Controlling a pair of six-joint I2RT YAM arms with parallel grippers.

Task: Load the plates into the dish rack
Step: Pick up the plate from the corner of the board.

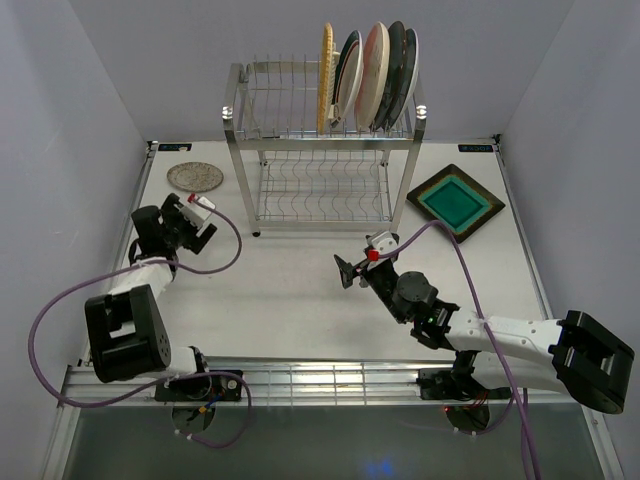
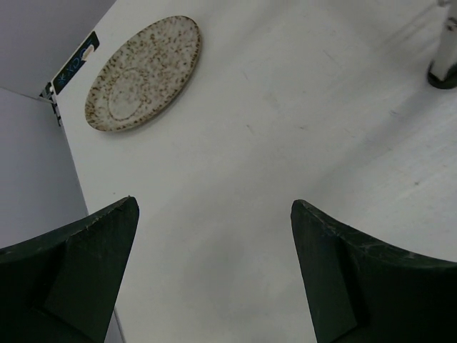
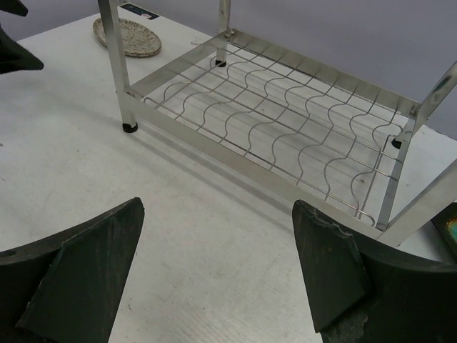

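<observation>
Because upright slots keep them from toppling, five plates (image 1: 370, 75) stand on edge at the right end of the upper tier of the dish rack (image 1: 325, 150). Two more lie flat on the table (image 1: 290, 310), not yet loaded: a speckled round plate (image 1: 195, 177) left of the rack, a teal-centred brown square plate (image 1: 456, 201) to its right. The left end effector (image 2: 214, 243) hovers spread near the speckled one, likely to fetch it; the right end effector (image 3: 218, 243), also spread and empty, faces the lower tier. A dark sticker (image 2: 75, 63) at the far left table corner has writing too small to read.
</observation>
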